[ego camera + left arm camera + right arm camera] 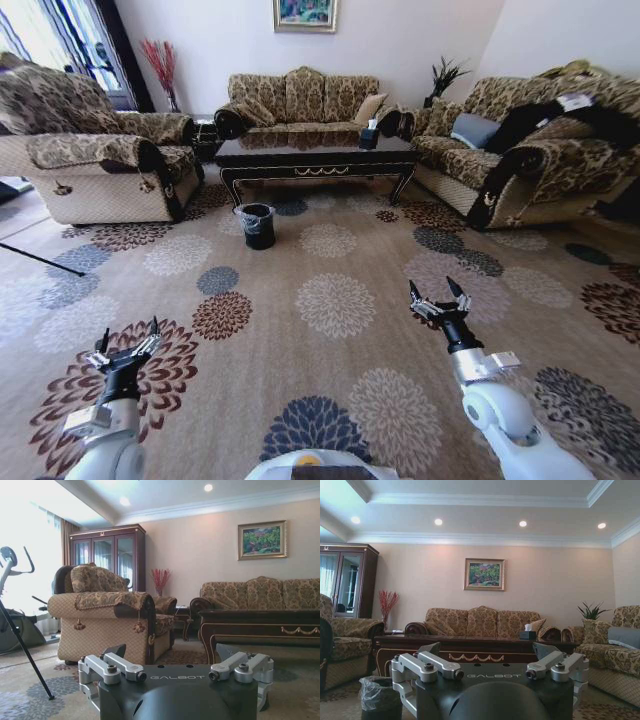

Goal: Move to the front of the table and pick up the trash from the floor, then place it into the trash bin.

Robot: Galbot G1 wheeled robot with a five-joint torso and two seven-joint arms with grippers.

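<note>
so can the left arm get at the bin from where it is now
Probably not yet. The bin stands by the table, far across open carpet from the left gripper, whose jaws are open. Nothing blocks the way; the robot just looks too far off.

The floor [330, 340] is beige carpet patterned with round flower medallions in brown, dark blue, grey and cream. On it stands the dark wooden coffee table [318, 157] with gold scroll trim, set between the sofas. The black trash bin [257, 225], lined with clear plastic, stands on the carpet just in front of the table's left end.
</note>
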